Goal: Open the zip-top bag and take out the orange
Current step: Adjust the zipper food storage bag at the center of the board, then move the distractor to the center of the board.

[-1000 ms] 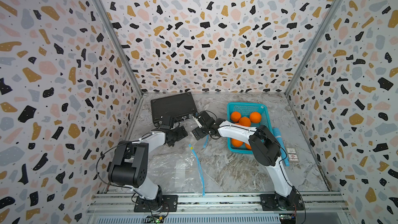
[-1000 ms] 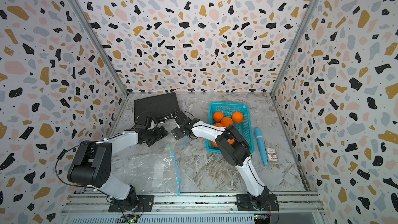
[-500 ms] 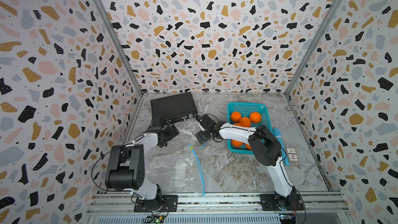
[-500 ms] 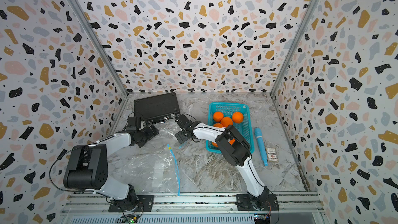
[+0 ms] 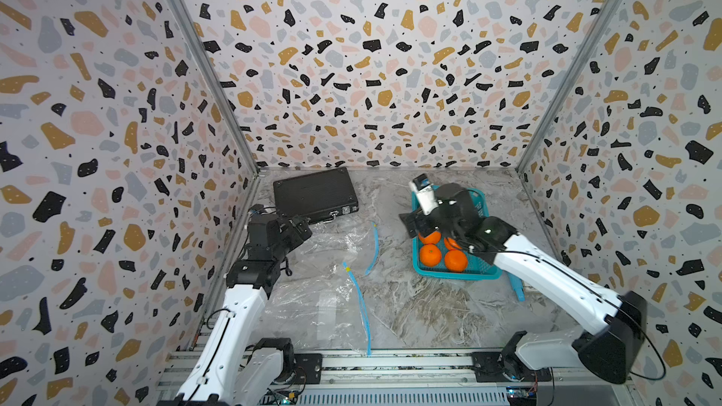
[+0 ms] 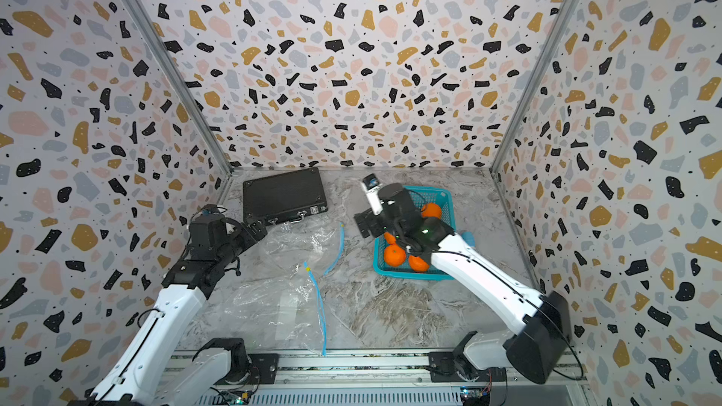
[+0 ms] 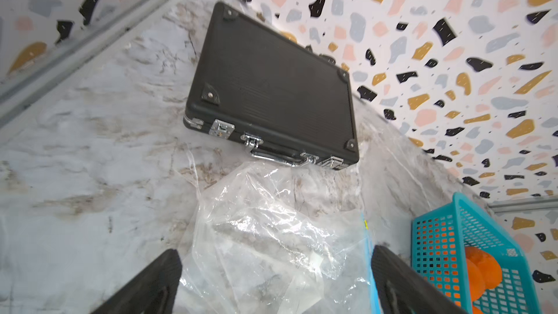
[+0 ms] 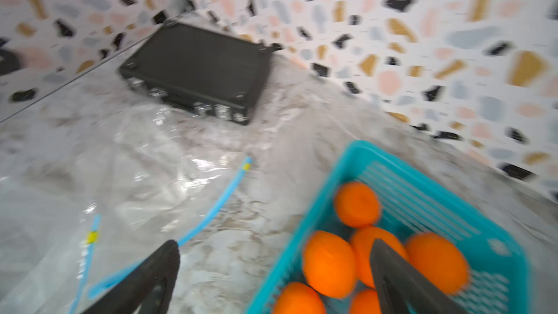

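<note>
**Zip-top bag and surroundings.** The clear zip-top bag (image 5: 324, 290) is lying crumpled and flat on the left half of the table (image 5: 429, 306). It is reaching from the front edge back to the black case (image 5: 314, 194), which is resting in the back left corner. Its blue zip strip (image 5: 359, 306) is running from the front edge toward the table's middle. A second blue strip (image 5: 373, 246) is curving farther back; whether the two belong to one bag cannot be told.

The oranges (image 5: 429, 255) are sitting in the teal basket (image 5: 457, 273), which is standing on the right half of the table, well apart from the bag.

The right gripper (image 5: 410, 224) is hovering over the basket's left rim, jaws spread wide and holding nothing. In the right wrist view one of its fingers (image 8: 398, 273) is hanging over the fruit. The right arm (image 5: 547, 271) is crossing above the basket and hiding part of it in both top views.

The left gripper (image 5: 299, 226) is hanging over the bag's back corner, just in front of the case, jaws likewise wide and empty.

A blue pen-like thing (image 5: 515, 287) is lying just right of the basket, partly under the arm.
</note>
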Available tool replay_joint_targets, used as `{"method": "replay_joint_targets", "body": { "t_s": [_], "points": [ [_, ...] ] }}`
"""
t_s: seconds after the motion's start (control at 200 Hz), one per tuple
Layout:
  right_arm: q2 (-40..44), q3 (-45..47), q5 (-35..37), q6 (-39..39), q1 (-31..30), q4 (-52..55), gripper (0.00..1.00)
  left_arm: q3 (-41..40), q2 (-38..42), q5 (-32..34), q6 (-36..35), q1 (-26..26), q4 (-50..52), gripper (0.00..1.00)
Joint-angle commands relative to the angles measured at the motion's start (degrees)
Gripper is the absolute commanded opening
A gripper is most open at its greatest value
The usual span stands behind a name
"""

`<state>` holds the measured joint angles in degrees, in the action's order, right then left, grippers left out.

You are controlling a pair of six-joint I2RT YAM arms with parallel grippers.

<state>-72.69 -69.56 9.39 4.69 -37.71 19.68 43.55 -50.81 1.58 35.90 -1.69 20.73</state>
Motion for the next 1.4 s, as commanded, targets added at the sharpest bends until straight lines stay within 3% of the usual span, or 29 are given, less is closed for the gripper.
{"method": "replay_joint_targets", "body": {
  "t_s": [0.0, 0.115, 0.19, 0.31, 0.521, 0.686, 0.746, 0.961, 1.061, 1.186, 1.287, 1.342, 1.397],
  "points": [
    [7.37, 6.89, 5.42, 0.49, 10.31, 5.63, 1.0, 1.58, 1.11, 3.94, -4.62, -0.42, 4.2, 0.99],
    [12.65, 12.69, 6.82, 0.99, 20.67, 4.82, 1.0, 1.5, 3.49, 5.71, -9.24, -0.5, 5.54, 0.99],
    [12.96, 15.54, 7.83, 2.55, 26.06, 4.12, 1.0, -2.16, 5.71, 8.52, -11.55, -0.5, 1.15, 0.99],
    [10.47, 20.92, 3.73, 6.47, 36.23, 0.16, 1.0, -5.17, 4.18, 16.63, -16.03, -0.5, -1.45, 1.0],
    [9.4, 28.44, -5.76, 11.77, 49.81, -9.73, 1.0, -3.89, -0.25, 17.58, -16.2, -0.59, -2.68, 1.0],
    [6.64, 34.76, -7.5, 8.67, 50.19, -21.27, 1.0, -9.62, 1.79, 20.74, -16.9, -0.68, -9.88, 0.97],
    [6.24, 36.53, -9.33, 9.2, 50.19, -24.84, 1.0, -12.12, 1.43, 17.08, -21.06, -0.68, -16.37, 0.99],
    [3.16, 39.51, -10.45, 9.59, 49.96, -29.5, 0.99, -14.48, -7.67, 17.8, -22.31, -0.68, -24.53, 0.99],
    [0.1, 43.57, -12.65, 8.08, 48.31, -41.15, 0.99, -15.76, -11.9, 22.26, -21.06, -0.68, -28.75, 0.99],
    [-5.74, 44.19, -17.43, 7.82, 46.96, -49.18, 1.0, -18.53, -16.06, 20.21, -20.08, -0.37, -37.92, 0.99],
    [-5.48, 45.89, -15.38, 3.57, 45.05, -54.49, 0.99, -20.36, -20.92, 17.08, -21.94, 0.91, -47.48, 0.99],
    [-4.57, 47.07, -12.69, 2.15, 44.42, -56.29, 0.99, -17.98, -21.32, 15.73, -22.34, 0.97, -42.59, 0.99],
    [-4.78, 47.68, -11.38, 1.48, 44.31, -58.15, 1.0, -17.82, -22.55, 16.2, -23.38, 0.98, -44.41, 0.99]
  ]
}}
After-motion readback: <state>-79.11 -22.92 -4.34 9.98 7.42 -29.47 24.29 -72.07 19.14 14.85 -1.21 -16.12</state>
